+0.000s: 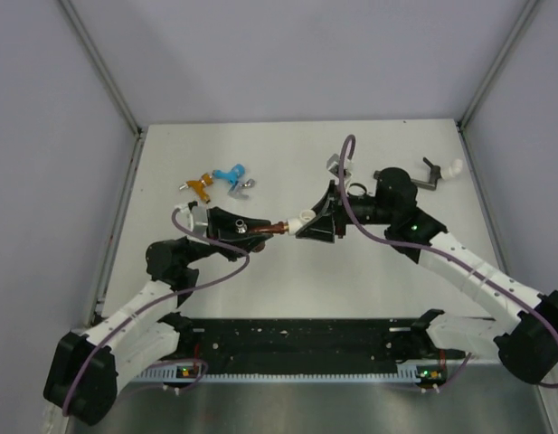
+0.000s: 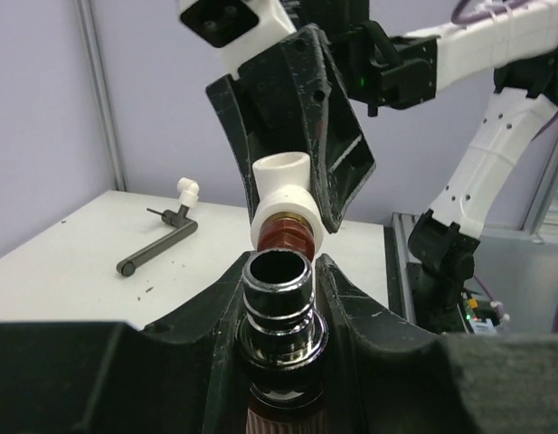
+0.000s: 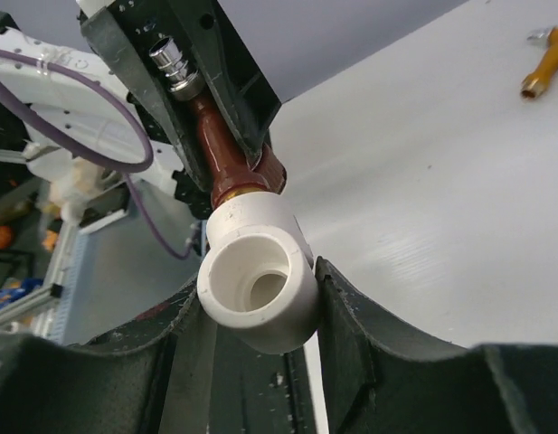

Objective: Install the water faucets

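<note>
Fingers (image 2: 197, 316) of the left gripper (image 1: 253, 231) clamp the dark red-brown, silver-tipped faucet (image 3: 215, 145), its long axis aimed rightward into the white plastic elbow fitting (image 3: 251, 221) the right gripper (image 1: 310, 223) pinches — joined end-to-end in mid-air.

The left arm (image 1: 138, 312) and right arm (image 1: 477, 271) have white perforated shells, black joints, purple cables (image 1: 341, 163). The left gripper (image 1: 259, 233) and right gripper (image 1: 310, 224) are black.
</note>
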Motion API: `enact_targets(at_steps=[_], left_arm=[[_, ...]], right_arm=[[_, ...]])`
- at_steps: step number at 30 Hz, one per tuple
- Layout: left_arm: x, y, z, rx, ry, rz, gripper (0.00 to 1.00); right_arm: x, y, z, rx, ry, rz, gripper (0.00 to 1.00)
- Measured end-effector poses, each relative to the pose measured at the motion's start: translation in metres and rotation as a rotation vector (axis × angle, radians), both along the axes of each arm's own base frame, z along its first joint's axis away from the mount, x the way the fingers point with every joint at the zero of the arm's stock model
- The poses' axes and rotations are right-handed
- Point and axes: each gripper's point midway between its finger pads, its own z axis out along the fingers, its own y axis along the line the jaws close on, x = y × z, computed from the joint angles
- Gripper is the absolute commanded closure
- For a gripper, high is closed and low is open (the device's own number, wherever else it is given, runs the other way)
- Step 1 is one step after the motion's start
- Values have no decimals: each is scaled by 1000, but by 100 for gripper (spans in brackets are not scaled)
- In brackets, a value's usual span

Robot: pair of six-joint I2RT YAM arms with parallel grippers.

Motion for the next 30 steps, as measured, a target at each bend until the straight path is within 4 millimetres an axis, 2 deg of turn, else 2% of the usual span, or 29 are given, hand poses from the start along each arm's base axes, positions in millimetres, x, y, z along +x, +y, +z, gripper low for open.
enact_targets(at_steps=[1,2,5,6,8,10,15,21,26,30], left_arm=[[-1,1,-3,8,-31,9,100],[-3,1,-9,18,-54,15,100],[-6,0,-21,39,-89,23,100],[-7,-1,-25,46,-97,22,100],[-9,-4,-32,53,-97,22,100],[-11,-9,-40,60,-65,7,100],[2,-6,-54,19,113,73,100],[30,8,-65,-102,425,211,100],[45,16,-74,-179,660,271,100],[50,15,-81,-201,821,271,100]], right_arm=[[-2,0,-2,-5,47,9,100],[-4,1,-5,-11,91,18,95],[-7,0,-14,-33,198,26,55],[-9,0,-15,-39,228,26,45],[-11,-1,-16,-42,274,24,33],[-12,0,-16,-45,285,26,26],[-1,-5,-17,-89,223,-48,23],[16,-34,-3,-132,-139,-204,23],[7,-58,-1,-127,-460,-221,23],[5,-58,-10,-119,-592,-194,23]])
